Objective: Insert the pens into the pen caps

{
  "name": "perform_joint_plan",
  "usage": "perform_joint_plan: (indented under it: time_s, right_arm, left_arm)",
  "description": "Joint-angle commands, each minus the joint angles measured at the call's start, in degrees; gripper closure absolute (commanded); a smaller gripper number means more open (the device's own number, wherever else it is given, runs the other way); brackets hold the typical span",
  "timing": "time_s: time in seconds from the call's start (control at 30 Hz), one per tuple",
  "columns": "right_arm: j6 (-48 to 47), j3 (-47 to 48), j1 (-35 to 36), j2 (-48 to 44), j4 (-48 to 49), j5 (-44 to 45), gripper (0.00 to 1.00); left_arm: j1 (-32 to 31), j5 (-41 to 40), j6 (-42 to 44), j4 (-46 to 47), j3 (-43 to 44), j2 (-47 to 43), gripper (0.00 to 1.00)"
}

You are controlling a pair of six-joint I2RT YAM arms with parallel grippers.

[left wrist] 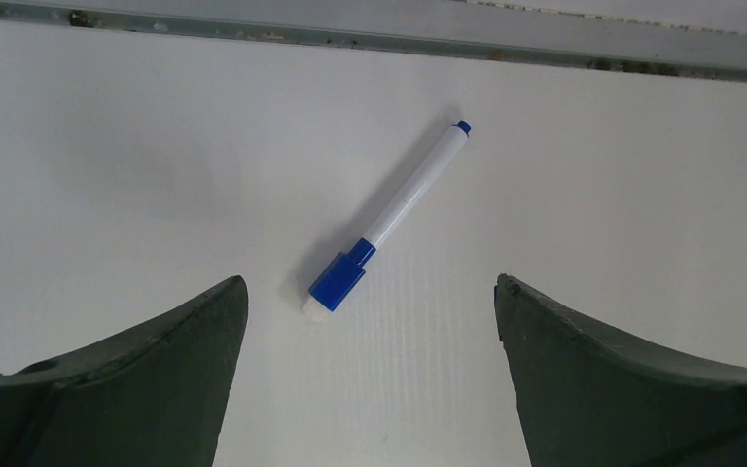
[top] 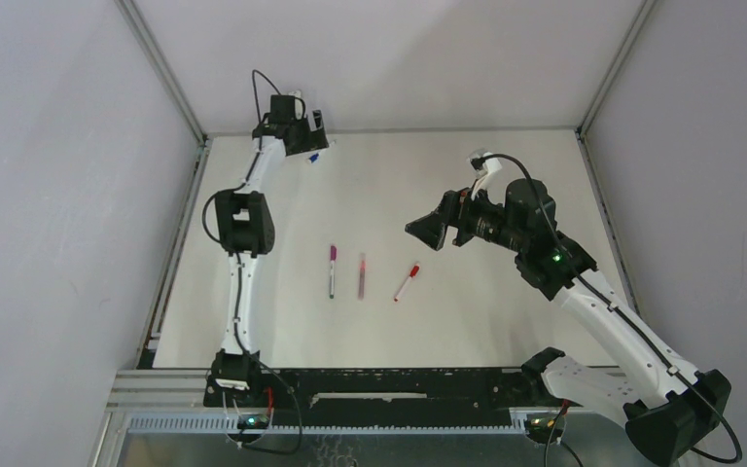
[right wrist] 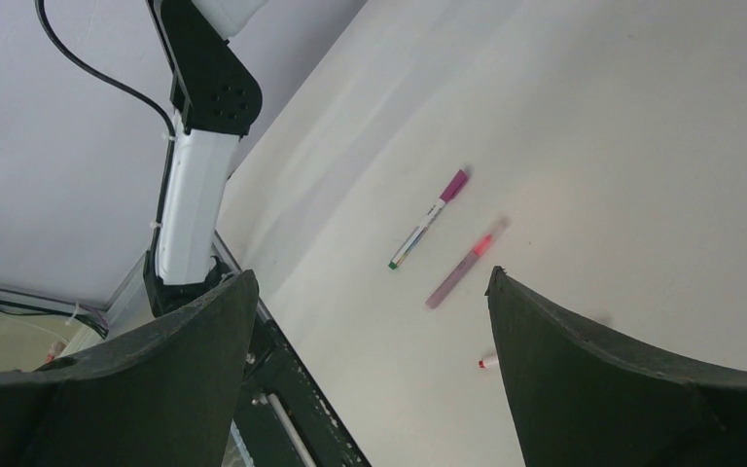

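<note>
A white pen with a blue cap on it (left wrist: 389, 214) lies on the white table by the back wall, just ahead of my open, empty left gripper (left wrist: 370, 281). It shows as a small blue spot in the top view (top: 313, 156), beside the left gripper (top: 306, 131). Three more pens lie mid-table: a purple-capped one (top: 332, 269), a pinkish one (top: 361, 275) and a red-capped one (top: 407, 282). My right gripper (top: 428, 231) hangs open and empty above and to the right of them. In the right wrist view (right wrist: 371, 274) it shows the purple-capped pen (right wrist: 428, 219), the pinkish pen (right wrist: 462, 265) and the red pen's end (right wrist: 487, 362), mostly hidden by a finger.
The back wall's metal rail (left wrist: 370, 39) runs close behind the blue-capped pen. The left wall (top: 78, 195) is near the left arm (right wrist: 190, 175). A black rail (top: 379, 384) with the arm bases lines the table's near edge.
</note>
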Motion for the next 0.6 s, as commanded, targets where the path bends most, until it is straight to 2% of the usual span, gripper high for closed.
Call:
perform_joint_plan:
  time_s: [0.0,0.07,0.13,0.17,0.23,0.3,0.4,0.43,0.57]
  right_arm:
    - [-0.04,2.22,0.43,0.03,1.13,-0.32,0.06]
    - [0.13,2.22,0.35,0.02,1.34,-0.5,0.06]
    - [0.26,2.22,0.33,-0.1,1.45,-0.64,0.06]
    - [0.34,2.22,0.33,-0.14,1.45,-0.77,0.06]
    - [0.48,2.22,0.35,-0.14,1.58,-1.03,0.06]
    - [0.66,2.22,0.37,-0.17,1.63,-1.21,0.06]
    - [0.73,2.22,0.44,-0.32,1.63,-1.5,0.06]
    - [0.64,2.22,0.42,-0.38,1.55,-1.6,0.07]
    - [-0.11,2.21,0.8,-1.57,0.37,-0.3,0.07]
  left_arm:
    - [-1.33,-2.44,5.11,0.43,2.94,-3.39,0.0]
    - [-0.91,-3.02,4.89,-2.19,5.16,-2.3,0.0]
    - [-0.21,-2.72,4.08,-3.97,5.58,-1.7,0.07]
    - [0.25,-2.78,2.91,-4.43,5.35,-1.61,0.18]
    - [1.06,0.69,1.08,-4.83,4.88,-1.11,0.5]
    - [1.16,1.86,0.77,-5.69,4.41,-1.01,0.74]
    - [0.92,1.41,1.35,-3.92,0.24,-3.41,0.97]
    - [0.67,0.98,1.76,-2.51,-3.09,-4.91,1.0]
    - [-0.28,-0.83,3.67,3.18,-12.51,-12.37,1.0]
